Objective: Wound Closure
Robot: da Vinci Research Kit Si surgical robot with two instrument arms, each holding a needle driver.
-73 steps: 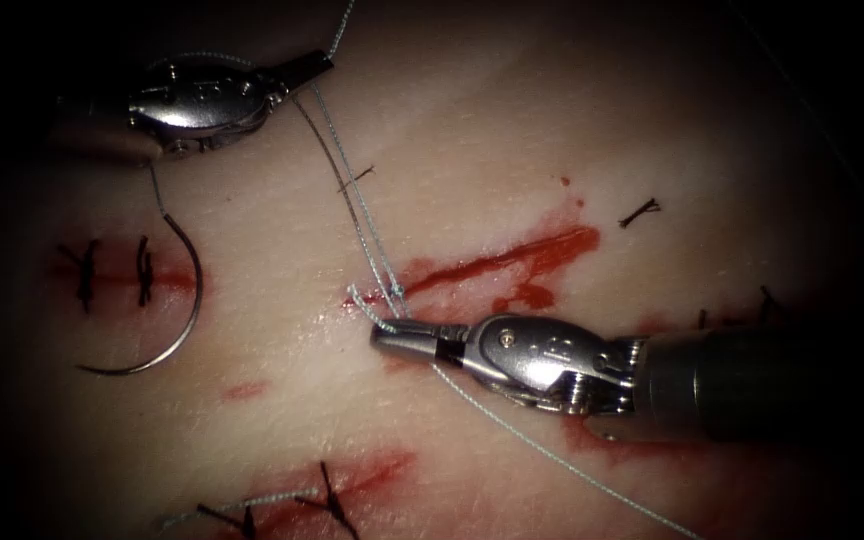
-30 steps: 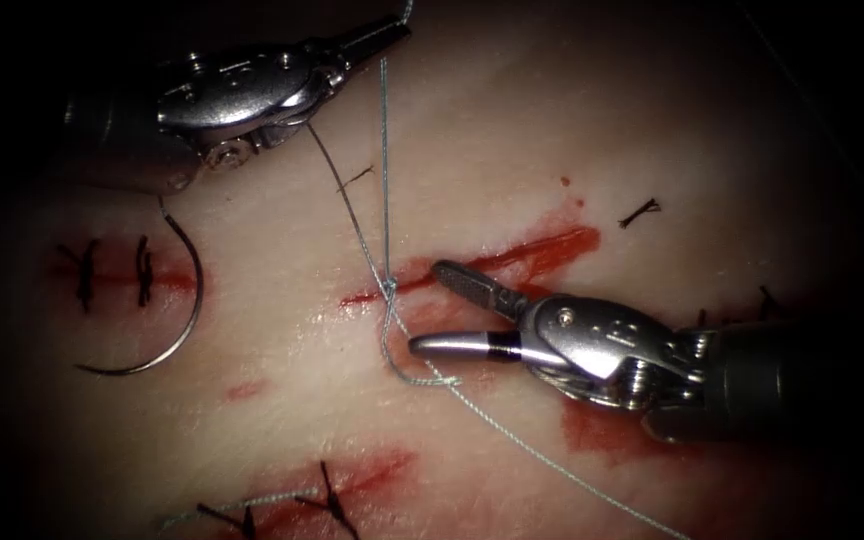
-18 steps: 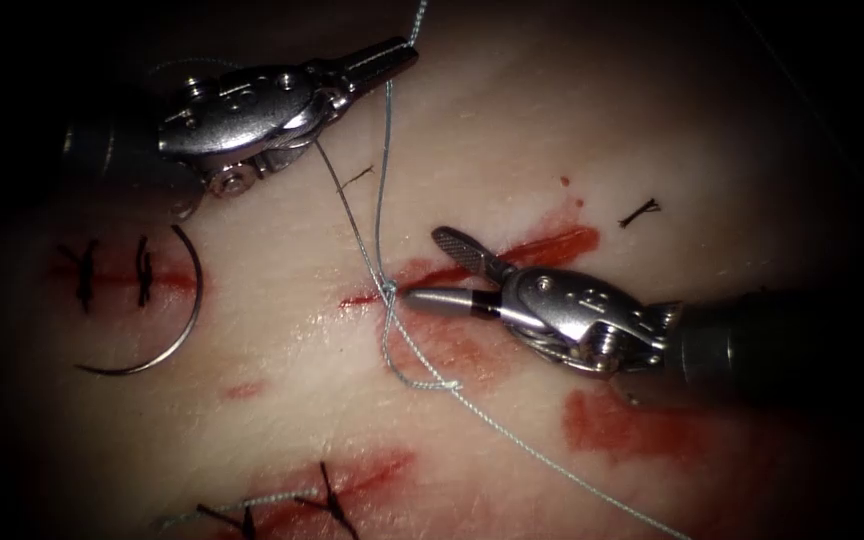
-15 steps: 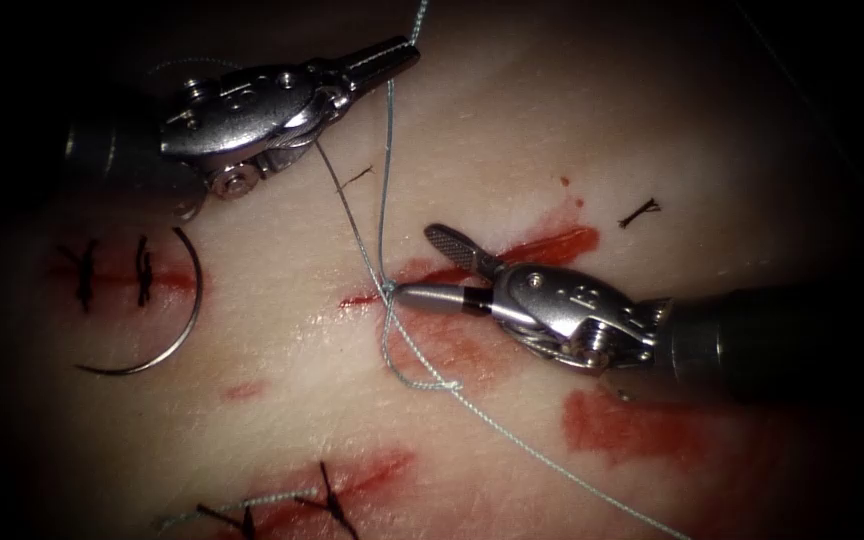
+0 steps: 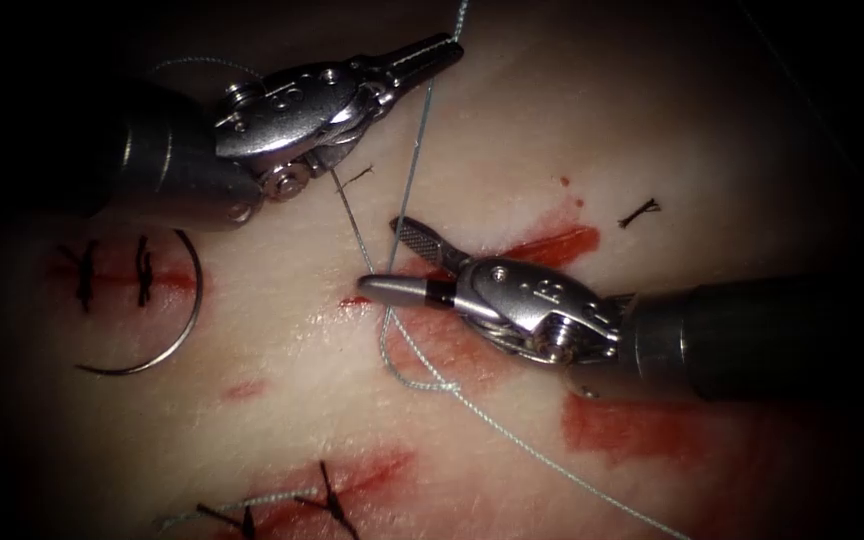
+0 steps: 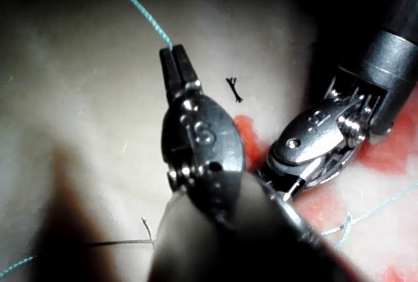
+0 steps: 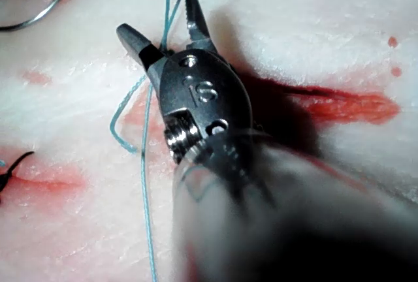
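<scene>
Pale tissue (image 5: pixel 652 130) carries a red cut (image 5: pixel 542 245). My left tool (image 5: pixel 434 53) is clenched on the thread (image 5: pixel 407 205). My right tool (image 5: pixel 384 262) is spread, grasping nothing, thread between its jaws. I see the needle (image 5: pixel 167 340) lying free on tissue, left of the cut.
</scene>
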